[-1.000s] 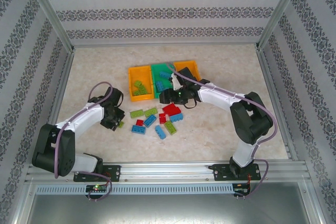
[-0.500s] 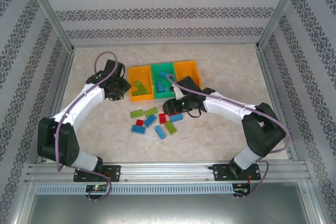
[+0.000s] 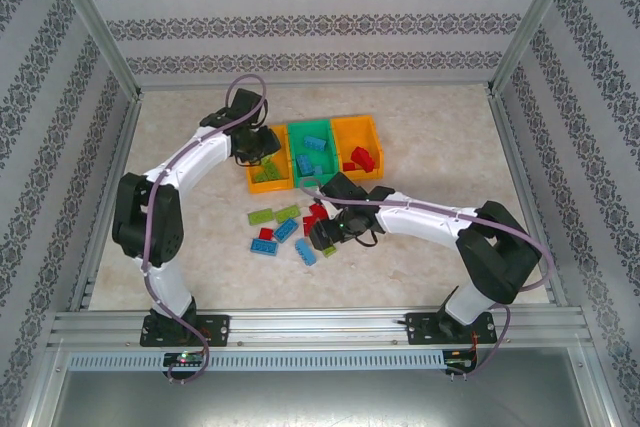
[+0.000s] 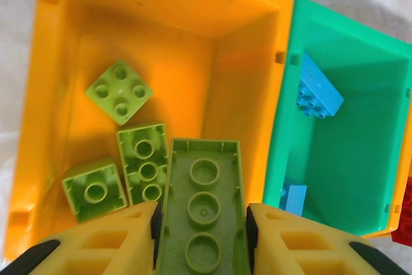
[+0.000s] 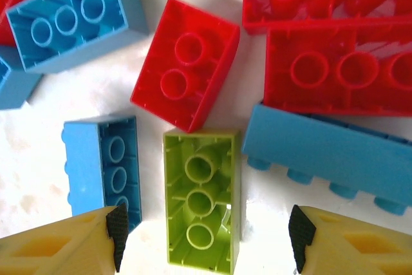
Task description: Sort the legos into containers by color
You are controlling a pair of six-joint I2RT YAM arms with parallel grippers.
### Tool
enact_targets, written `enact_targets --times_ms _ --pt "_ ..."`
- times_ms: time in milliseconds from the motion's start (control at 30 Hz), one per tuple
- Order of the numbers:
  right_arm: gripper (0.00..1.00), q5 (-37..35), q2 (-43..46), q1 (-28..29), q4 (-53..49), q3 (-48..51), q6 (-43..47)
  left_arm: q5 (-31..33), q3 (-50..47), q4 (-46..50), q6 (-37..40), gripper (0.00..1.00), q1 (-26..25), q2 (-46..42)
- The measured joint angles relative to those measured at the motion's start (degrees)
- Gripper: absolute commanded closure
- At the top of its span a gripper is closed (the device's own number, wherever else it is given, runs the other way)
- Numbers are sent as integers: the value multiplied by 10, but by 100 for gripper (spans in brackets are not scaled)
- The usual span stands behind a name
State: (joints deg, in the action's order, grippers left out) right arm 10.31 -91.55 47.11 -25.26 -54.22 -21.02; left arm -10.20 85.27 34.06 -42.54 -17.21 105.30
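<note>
The left pincer (image 4: 203, 220) is clamped on a lime brick (image 4: 203, 178) over the orange bin (image 4: 51, 94). The right pincer (image 5: 206, 230) is apart over a second lime brick (image 5: 201, 198), with a red brick (image 5: 187, 62) at 12 o'clock.

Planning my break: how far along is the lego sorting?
Partly done. Done: three lime bricks in the left orange bin, blue bricks in the green bin, red bricks in the right orange bin. In hand: the left tool grips a long lime brick over the left orange bin; the right tool hangs open above a loose lime brick. Left: the mixed bricks on the table.
</note>
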Motion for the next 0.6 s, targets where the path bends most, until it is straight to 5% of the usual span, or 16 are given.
enact_targets --times_ms 333,600 --pt "31 -24 -27 26 -20 -1 0 -7 7 1 14 35 0 18" --pt "35 -50 -63 38 -43 -16 0 10 -36 -17 9 2 -3 -37"
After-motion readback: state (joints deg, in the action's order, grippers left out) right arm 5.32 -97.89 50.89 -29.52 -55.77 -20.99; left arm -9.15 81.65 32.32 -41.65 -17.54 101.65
